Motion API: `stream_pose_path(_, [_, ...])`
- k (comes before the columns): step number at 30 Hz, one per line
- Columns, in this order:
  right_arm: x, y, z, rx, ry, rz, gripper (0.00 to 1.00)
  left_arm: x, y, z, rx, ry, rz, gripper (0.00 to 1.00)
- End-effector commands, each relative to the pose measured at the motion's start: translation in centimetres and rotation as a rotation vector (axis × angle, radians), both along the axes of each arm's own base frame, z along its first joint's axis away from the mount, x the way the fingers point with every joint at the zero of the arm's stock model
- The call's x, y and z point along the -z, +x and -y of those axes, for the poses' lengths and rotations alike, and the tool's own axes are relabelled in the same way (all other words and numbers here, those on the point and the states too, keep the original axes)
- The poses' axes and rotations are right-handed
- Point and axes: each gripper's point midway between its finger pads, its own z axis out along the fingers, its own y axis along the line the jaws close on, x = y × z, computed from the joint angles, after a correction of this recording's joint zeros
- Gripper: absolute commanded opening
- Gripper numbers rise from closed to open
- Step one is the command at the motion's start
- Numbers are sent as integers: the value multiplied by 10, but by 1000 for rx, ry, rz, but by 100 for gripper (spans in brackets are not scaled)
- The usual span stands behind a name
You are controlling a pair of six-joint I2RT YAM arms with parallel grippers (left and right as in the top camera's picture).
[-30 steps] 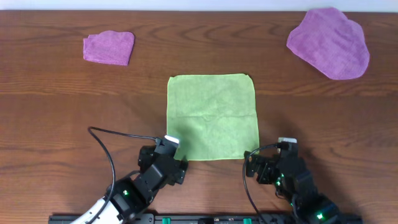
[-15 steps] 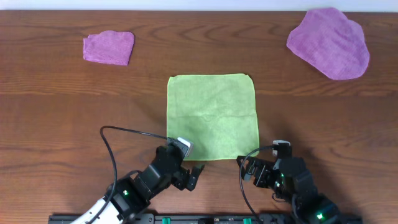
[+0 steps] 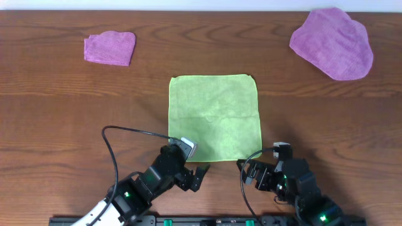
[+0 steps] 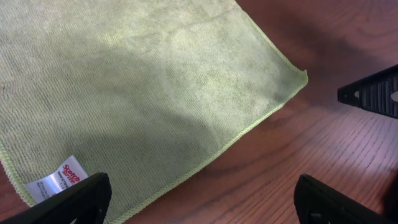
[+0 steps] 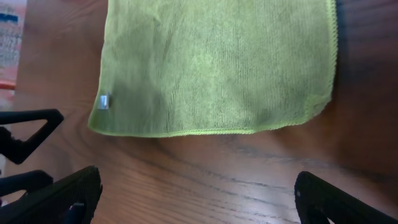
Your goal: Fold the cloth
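Note:
The cloth (image 3: pixel 214 117) is a lime-green square lying flat at the middle of the wooden table. Its white tag (image 4: pixel 65 177) is at the near left corner. My left gripper (image 3: pixel 191 163) hovers open over the cloth's near edge, a little right of that corner. In the left wrist view the hem (image 4: pixel 205 155) runs between its spread fingers (image 4: pixel 68 199). My right gripper (image 3: pixel 253 166) is open just off the near right corner, over bare wood. The right wrist view has the whole near edge of the cloth (image 5: pixel 217 62) ahead of its fingers (image 5: pixel 348 199). Neither gripper holds anything.
A small folded purple cloth (image 3: pixel 110 48) lies at the back left and a large purple cloth (image 3: pixel 333 43) at the back right. Black cables (image 3: pixel 125 132) loop from both arms. A black rail (image 3: pixel 207 221) runs along the table's front edge.
My left gripper has moved right along the cloth's near edge, away from the tagged corner. The right gripper has shifted slightly left and nearer. The cloth has not moved.

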Motion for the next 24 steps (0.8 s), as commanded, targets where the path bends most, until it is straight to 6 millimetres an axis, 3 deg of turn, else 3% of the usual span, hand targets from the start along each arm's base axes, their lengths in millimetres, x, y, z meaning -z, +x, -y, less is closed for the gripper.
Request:
stream_pose_path(1, [2,-7,-6,-51,12,-13,99,1,-1,1,3,-4,-4,95])
stream_pose_path(11, [-4,-1,-8,-42,23,20,99,1,-7,5,33,-20,-26,95])
stream_pose_path(18, [-9,3,-10,-45,39,45,99,-14,-10,20,72,-116,-30,95])
stream_pose_path(24, [-12,5,-12,-55,37,67,99,-9,3,7,-30,-77,-12,95])
